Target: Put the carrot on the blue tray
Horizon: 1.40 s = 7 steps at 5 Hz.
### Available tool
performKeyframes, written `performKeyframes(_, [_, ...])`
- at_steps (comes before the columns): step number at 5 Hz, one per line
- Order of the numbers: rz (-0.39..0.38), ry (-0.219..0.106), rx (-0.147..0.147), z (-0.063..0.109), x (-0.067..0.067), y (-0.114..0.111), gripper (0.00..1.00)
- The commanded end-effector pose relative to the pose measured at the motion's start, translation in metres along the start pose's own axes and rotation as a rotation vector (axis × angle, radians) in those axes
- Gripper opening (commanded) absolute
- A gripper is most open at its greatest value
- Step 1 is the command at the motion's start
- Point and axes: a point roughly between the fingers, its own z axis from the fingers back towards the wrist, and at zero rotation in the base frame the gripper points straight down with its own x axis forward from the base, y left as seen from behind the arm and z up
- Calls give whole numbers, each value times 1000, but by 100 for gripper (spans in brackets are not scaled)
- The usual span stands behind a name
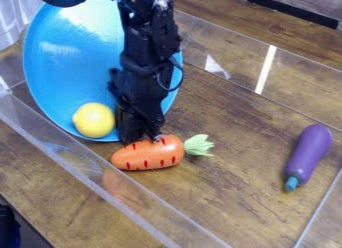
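Note:
The orange carrot [150, 154] lies on its side on the wooden table, its pale green top [198, 145] pointing right. It rests just off the lower right rim of the round blue tray [60, 67], which looks tipped up toward the camera. My black gripper [139, 135] comes straight down over the tray's edge. Its fingers are together and touch the carrot's upper left side. The carrot rests on the table and is not lifted.
A yellow lemon-like ball [91, 120] sits in the tray near its lower rim, just left of my fingers. A purple eggplant [307, 156] lies at the far right. Clear plastic walls [80, 167] border the work area at the front and left.

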Motion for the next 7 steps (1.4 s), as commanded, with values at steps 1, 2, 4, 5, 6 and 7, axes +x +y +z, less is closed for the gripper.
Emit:
performKeyframes(1, [-8,-32,14,8,8,6,0])
performKeyframes(2, [-16,-39,19,10,12,8,0])
performKeyframes(4, [-36,-42,20,4,13,9,0])
performKeyframes(5, [-47,-42,19,0,14,9,100])
performKeyframes(6, [-58,-39,18,-3,15,8,100])
performKeyframes(7, [-67,-39,16,-4,15,6,100])
